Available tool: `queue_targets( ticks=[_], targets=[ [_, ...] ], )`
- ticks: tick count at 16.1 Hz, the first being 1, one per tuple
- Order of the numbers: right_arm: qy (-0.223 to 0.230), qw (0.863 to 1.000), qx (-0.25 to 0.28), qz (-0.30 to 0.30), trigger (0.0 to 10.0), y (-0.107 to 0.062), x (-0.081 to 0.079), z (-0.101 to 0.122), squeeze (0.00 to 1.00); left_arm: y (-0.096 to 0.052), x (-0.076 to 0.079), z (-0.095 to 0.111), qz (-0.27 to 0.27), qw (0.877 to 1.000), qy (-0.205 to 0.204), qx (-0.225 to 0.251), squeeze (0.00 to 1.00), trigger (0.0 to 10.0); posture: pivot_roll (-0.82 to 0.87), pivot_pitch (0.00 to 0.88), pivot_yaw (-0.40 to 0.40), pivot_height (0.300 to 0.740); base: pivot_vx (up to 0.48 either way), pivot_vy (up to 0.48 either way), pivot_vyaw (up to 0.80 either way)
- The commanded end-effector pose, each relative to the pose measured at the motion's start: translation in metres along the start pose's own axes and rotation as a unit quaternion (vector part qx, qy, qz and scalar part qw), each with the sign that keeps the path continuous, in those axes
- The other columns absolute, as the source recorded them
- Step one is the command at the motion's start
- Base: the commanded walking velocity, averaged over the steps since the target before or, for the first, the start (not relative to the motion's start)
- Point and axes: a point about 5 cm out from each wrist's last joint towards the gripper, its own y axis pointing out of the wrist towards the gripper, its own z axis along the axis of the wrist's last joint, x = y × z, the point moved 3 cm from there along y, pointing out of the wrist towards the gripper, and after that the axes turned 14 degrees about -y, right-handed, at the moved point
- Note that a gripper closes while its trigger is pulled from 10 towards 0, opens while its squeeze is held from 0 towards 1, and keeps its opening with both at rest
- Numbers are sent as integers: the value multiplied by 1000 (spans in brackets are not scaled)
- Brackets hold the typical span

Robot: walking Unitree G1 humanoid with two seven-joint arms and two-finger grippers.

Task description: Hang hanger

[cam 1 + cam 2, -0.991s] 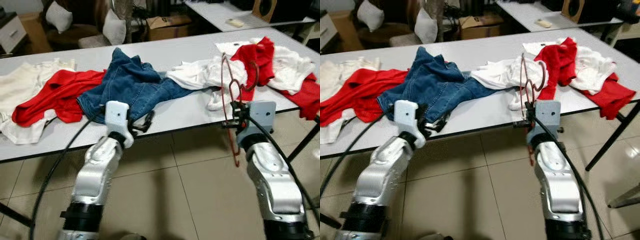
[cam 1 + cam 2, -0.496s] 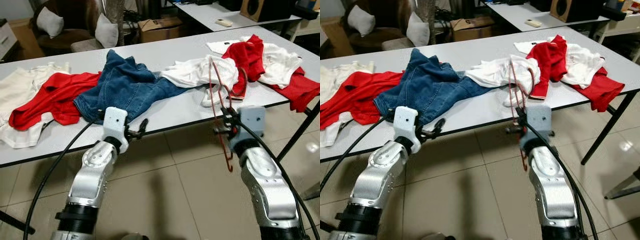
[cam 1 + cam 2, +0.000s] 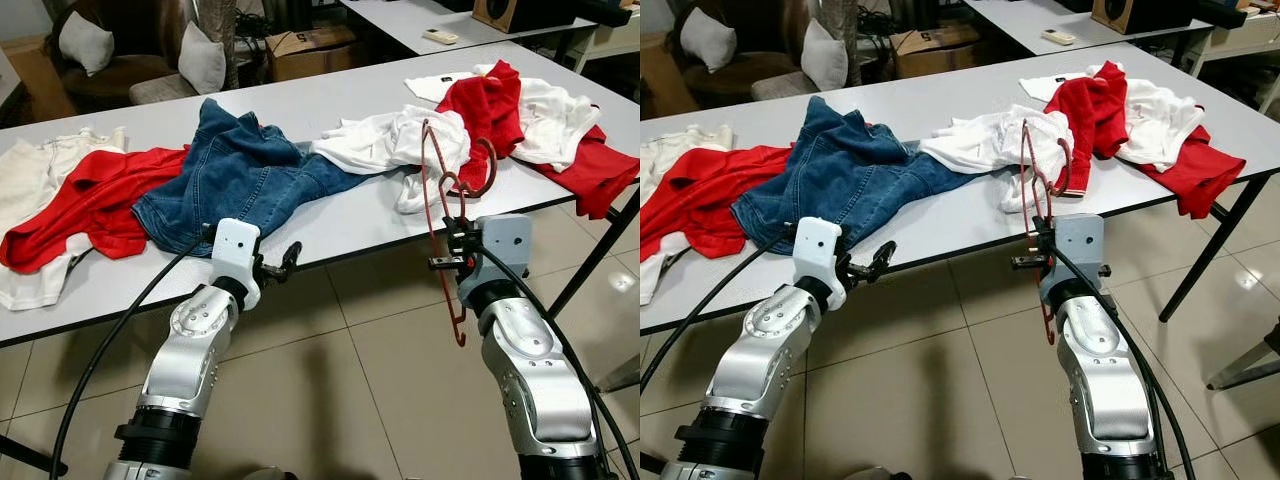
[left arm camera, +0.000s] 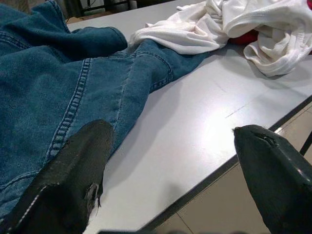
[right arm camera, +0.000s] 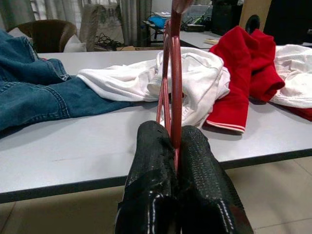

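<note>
Standing upright in front of the near edge of the tabletop [image 3: 360,225], a red hanger [image 3: 443,215] is pinched between the two black fingers [image 5: 200,165] of the right claw [image 3: 452,250]; the fingers are pressed together on its thin frame. Its curved hook [image 3: 482,170] rises above table level, beside a white garment [image 3: 400,145], while its lower end hangs down past the claw toward the tiled floor [image 3: 380,370]. From the right wrist view the red bars of the hanger run straight up from between the clenched fingers.

The left claw [image 3: 278,268] is held just off the table's near edge, at the hem of a pair of blue jeans [image 3: 240,175]. Its fingers [image 4: 73,170] are spread apart with nothing between them, and the bare grey surface lies past them.

Clothing is strewn along the tabletop: the jeans near the middle, a red garment [image 3: 95,200] and a cream one [image 3: 30,170] at the robot's left, the white garment right of the jeans, and a heap of red [image 3: 495,100] and white [image 3: 560,100] clothes at the robot's right end. Behind the table stand a brown armchair with cushions [image 3: 205,55], a cardboard box [image 3: 310,45] and a second table [image 3: 440,20].
</note>
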Motion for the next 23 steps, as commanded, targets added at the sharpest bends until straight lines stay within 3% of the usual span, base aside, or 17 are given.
queue_targets(
  ticks=[1, 19, 23],
  targets=[
    [0, 1000, 6, 1, 10000, -3, -1, 3, 0, 0, -6, 4, 8, 1000, 4, 6, 0, 10000, -113, 0, 111, 740, 0, 259, 0],
    [1, 1000, 7, -7, 10000, -1, 0, 3, 0, 1, -7, 6, 6, 1000, 5, 9, 0, 10000, -109, 0, 116, 740, 0, 472, 0],
    [2, 1000, 8, -12, 10000, -1, 1, 4, 0, 4, -6, 11, 1, 1000, 17, 17, 0, 10000, -112, 0, 126, 740, 0, -360, 0]
  ],
)
